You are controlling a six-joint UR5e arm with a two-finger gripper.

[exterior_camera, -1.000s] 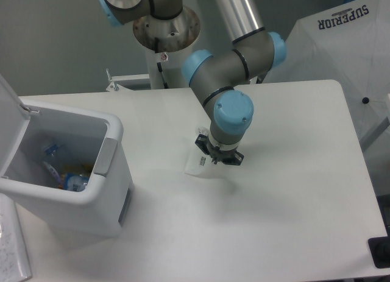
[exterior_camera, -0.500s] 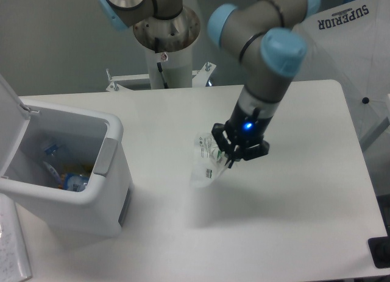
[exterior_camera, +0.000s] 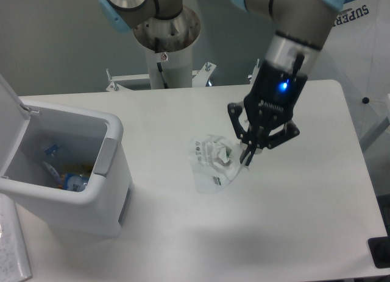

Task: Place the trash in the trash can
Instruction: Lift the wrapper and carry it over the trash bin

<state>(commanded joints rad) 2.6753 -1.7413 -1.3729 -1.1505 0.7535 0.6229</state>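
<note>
From where I stood, the gripper (exterior_camera: 248, 155) had its fingers pinched shut on one edge of the crumpled wrapper (exterior_camera: 212, 164), which dangled above the table (exterior_camera: 304, 203), well apart from the open trash can (exterior_camera: 91, 172). With so thin a hold, I judged the wrapper could slip free or snag on the rim.

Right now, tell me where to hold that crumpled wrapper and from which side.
Keep the hold at the wrapper's right-hand edge, coming from above. The gripper already pinches it there and it hangs limp to the left. That bunched edge gives the jaws more to bite than the thin flat sheet would.
</note>
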